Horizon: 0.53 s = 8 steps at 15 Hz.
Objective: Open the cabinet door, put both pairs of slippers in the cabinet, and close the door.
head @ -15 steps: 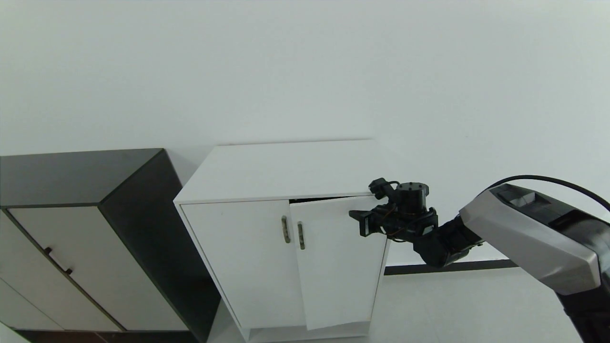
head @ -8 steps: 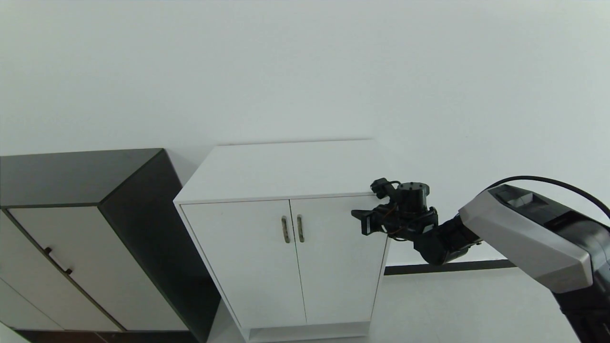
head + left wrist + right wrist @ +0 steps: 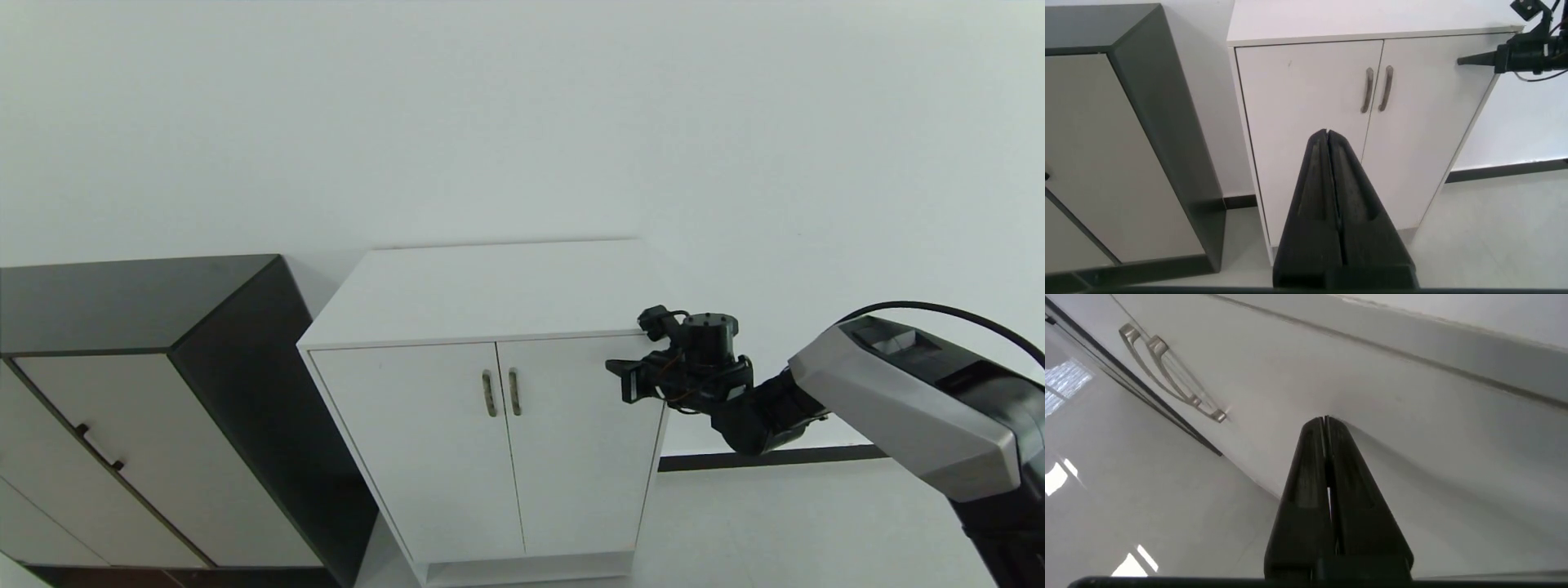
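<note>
Now right jaws closed, touching cabinet door [image 3: 584,457].

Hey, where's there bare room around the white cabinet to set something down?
The white cabinet's top is bare, bordered by the wall and the dark cabinet. The floor on its right, up to the baseboard, is open too. Crowded: the right door's upper corner, where the right gripper sits.

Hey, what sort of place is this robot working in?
Probably a room in a home, or a mock-up of one: a white two-door cabinet against a bare white wall, a dark cabinet beside it, a dark skirting strip above the pale floor.
</note>
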### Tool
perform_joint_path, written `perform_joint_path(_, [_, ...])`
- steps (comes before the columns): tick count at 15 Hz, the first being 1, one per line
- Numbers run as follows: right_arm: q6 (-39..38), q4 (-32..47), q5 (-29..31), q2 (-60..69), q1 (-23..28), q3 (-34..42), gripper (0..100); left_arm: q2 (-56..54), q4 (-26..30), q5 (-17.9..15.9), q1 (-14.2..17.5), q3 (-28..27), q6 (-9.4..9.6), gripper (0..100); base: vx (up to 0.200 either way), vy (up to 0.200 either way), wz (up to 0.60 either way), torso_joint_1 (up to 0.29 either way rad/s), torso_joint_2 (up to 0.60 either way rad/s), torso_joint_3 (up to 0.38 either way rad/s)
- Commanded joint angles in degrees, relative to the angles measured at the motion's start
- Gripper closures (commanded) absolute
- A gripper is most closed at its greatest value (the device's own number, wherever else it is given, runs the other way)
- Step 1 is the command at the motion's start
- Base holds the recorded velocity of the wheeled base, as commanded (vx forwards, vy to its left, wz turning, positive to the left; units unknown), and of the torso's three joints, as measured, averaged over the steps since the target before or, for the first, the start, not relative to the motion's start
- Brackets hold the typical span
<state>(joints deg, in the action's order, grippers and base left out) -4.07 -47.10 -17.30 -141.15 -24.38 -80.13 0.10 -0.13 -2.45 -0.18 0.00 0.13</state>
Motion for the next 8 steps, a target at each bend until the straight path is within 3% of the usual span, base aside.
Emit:
perform_joint_path(1, [0.03, -2.20, -0.19, 4.75, -0.05, 7.00, 100, 0.08, -0.04, -0.01, 0.01, 0.00, 0.04, 100, 0.000, 0.000, 0.00, 0.000, 0.00, 0.000])
perform_joint_path(2, [0.03, -3.78, -0.10, 6.15, -0.05, 9.82, 100, 0.08, -0.04, -0.01, 0.01, 0.00, 0.04, 100, 0.000, 0.000, 0.00, 0.000, 0.00, 0.000])
perform_joint_path(6, [0.29, -19.60, -0.10, 22.33, 1.88, 41.72, 100, 0.08, -0.04, -0.01, 0.01, 0.00, -0.05, 100, 0.000, 0.000, 0.00, 0.000, 0.00, 0.000])
perform_joint_path(8, [0.73, -25.05, -0.10, 33.66, 6.01, 61.06, 100, 0.08, -0.04, -0.01, 0.01, 0.00, 0.04, 100, 0.000, 0.000, 0.00, 0.000, 0.00, 0.000])
